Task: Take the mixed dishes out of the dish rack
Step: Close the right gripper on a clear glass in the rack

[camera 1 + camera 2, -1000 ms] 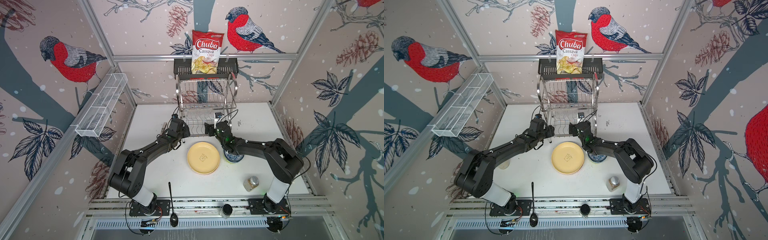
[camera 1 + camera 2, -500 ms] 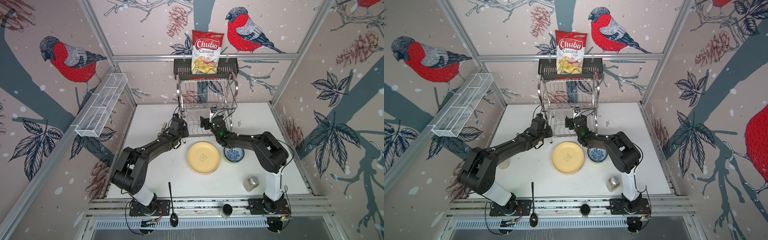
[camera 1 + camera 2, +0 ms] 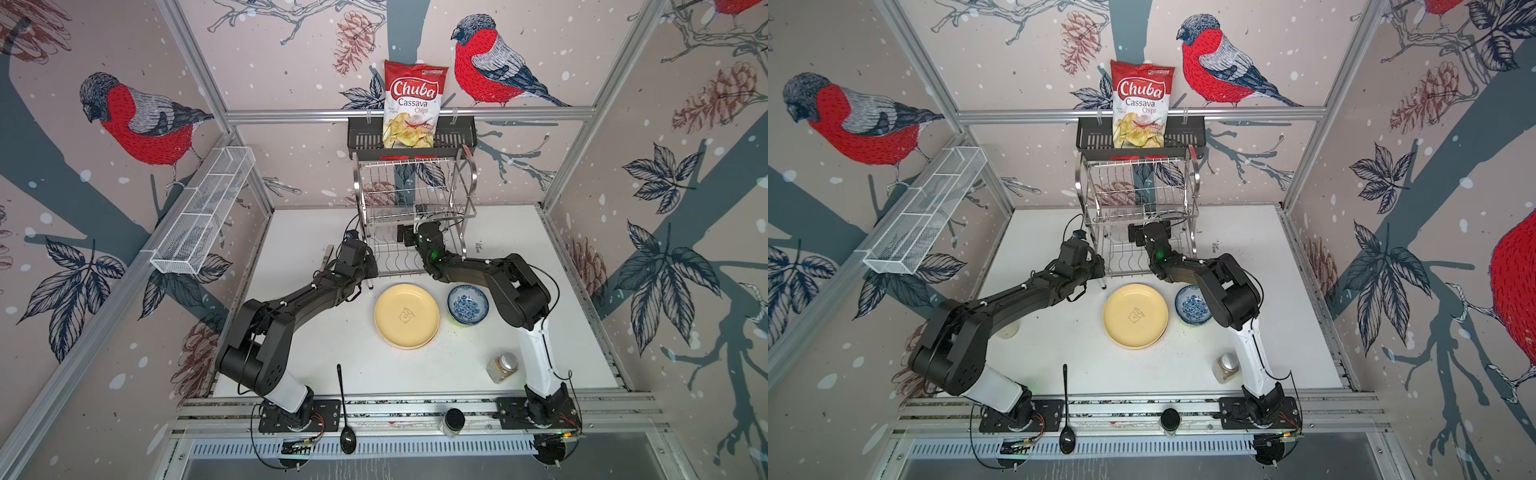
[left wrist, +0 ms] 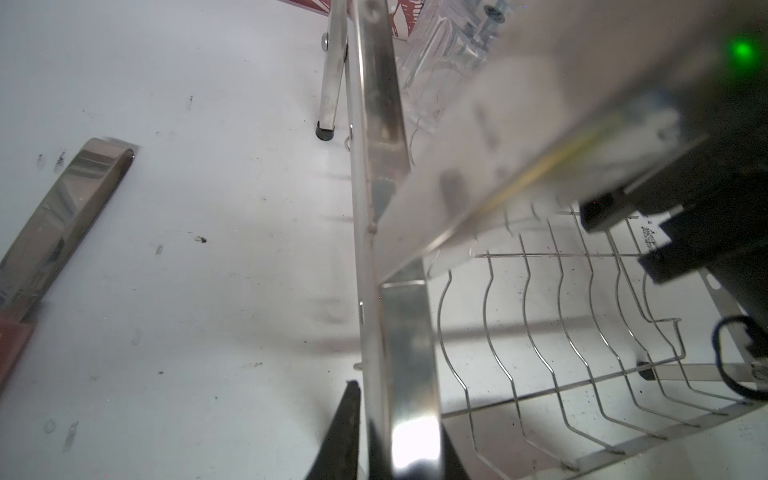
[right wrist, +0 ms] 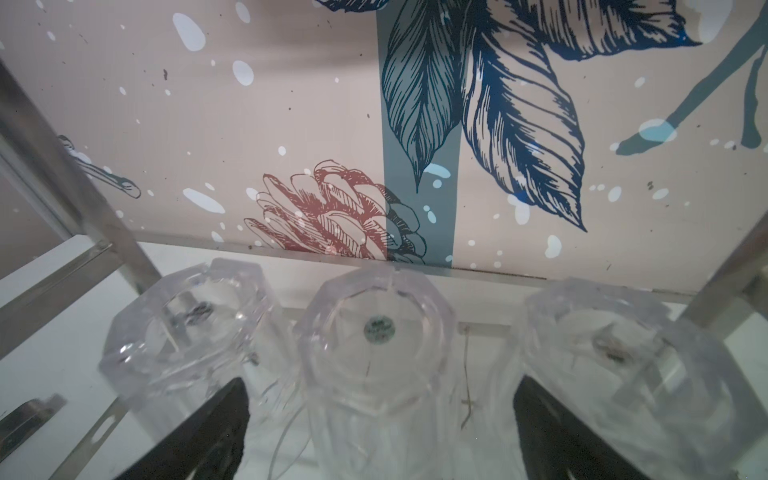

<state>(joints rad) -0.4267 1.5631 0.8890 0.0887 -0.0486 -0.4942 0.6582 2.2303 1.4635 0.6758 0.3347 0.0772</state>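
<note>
We see the left gripper (image 4: 395, 419) clamping the dish rack (image 4: 405, 332) by its side frame while the right gripper (image 5: 380, 390), jaws wide, straddles the middle clear tumbler (image 5: 374, 332) on the lower tier, with the yellow plate (image 3: 406, 316) and blue-white bowl (image 3: 467, 305) on the table (image 3: 316, 332).

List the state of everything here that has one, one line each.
dish rack, upright on the table.
middle tumbler, standing in the rack, not gripped.
left pincer, shut on the dish rack's side frame.
right pincer, open, fingers either side of the middle tumbler.
yellow plate, flat on the table.
blue-white bowl, upright on the table.
spice jar, upright, lid on.
</note>
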